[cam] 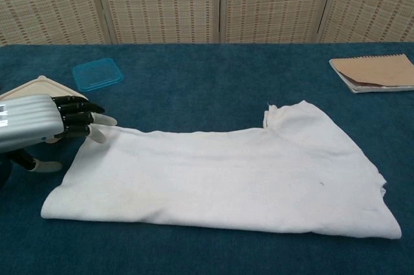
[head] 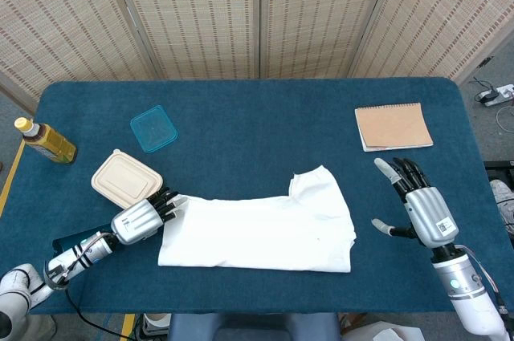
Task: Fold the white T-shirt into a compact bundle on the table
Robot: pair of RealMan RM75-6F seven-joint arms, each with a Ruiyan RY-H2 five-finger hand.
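Observation:
The white T-shirt [head: 261,233] [cam: 226,175] lies folded lengthwise into a long band across the near middle of the blue table, its collar end to the right. My left hand [head: 143,217] [cam: 45,131] hovers at the shirt's far left corner, fingers extended with their tips touching or just over the cloth edge, holding nothing. Off the shirt's right end my right hand [head: 422,206] is raised with fingers spread apart and empty; the chest view does not show it.
A beige lidded food box [head: 124,176] [cam: 32,87] sits just behind my left hand. A blue lid [head: 153,127] [cam: 97,73] lies further back. A brown notebook [head: 393,126] [cam: 378,72] rests at the far right, a tea bottle [head: 46,141] at the far left edge.

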